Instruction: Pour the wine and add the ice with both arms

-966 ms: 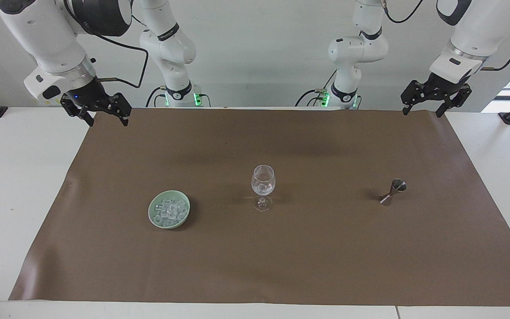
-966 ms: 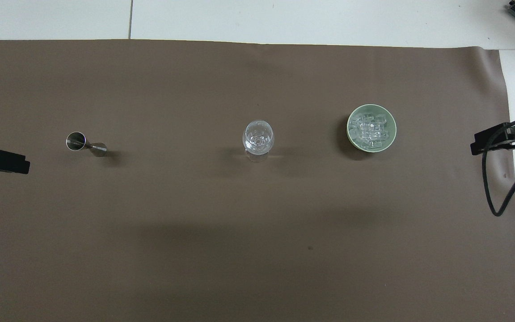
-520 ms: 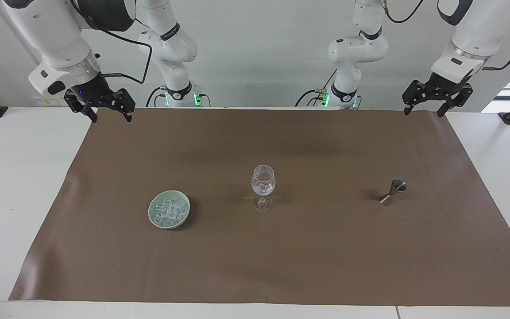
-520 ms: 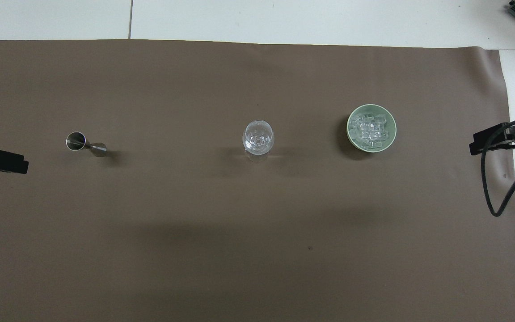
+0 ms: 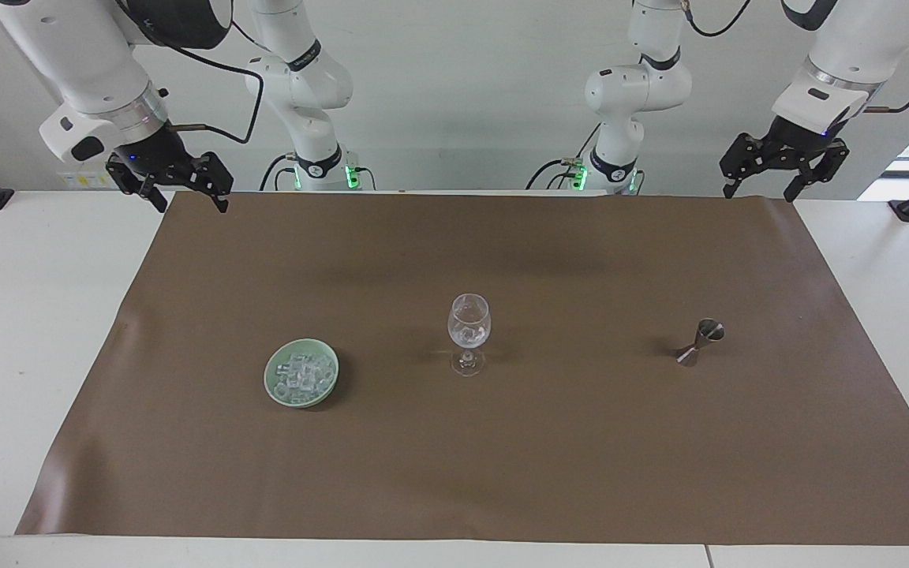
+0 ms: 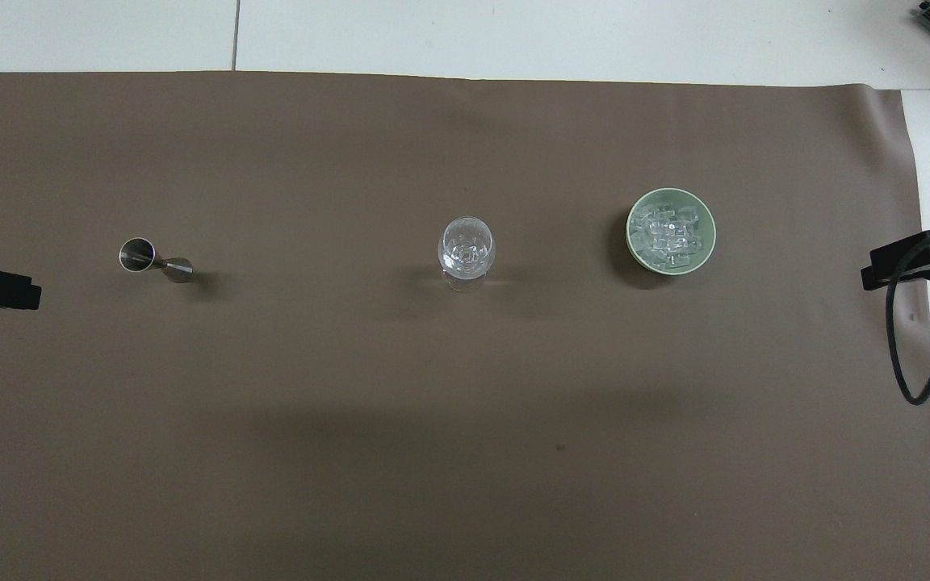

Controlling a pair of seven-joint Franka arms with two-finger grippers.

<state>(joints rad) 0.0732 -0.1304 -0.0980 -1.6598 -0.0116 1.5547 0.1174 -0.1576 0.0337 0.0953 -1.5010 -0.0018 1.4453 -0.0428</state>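
Black right gripper [image 5: 178,192] has lifted; glass [image 5: 469,322] unmoved.

a brown mat [image 5: 502,457] covers the white table [image 5: 20,331].

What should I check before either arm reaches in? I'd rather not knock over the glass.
1. Clear stemmed wine glass upright at mid-mat: ok.
2. Small clear ice cubes heaped in the pale green round dish, toward the right arm's end: ok.
3. Steel hourglass-shaped jigger standing toward the left arm's end: ok.
4. Right gripper open, empty, raised over the mat's right side: ok.
5. Left gripper open, empty, raised over the mat's left side: ok.
6. Liquid in the jigger: cannot tell.
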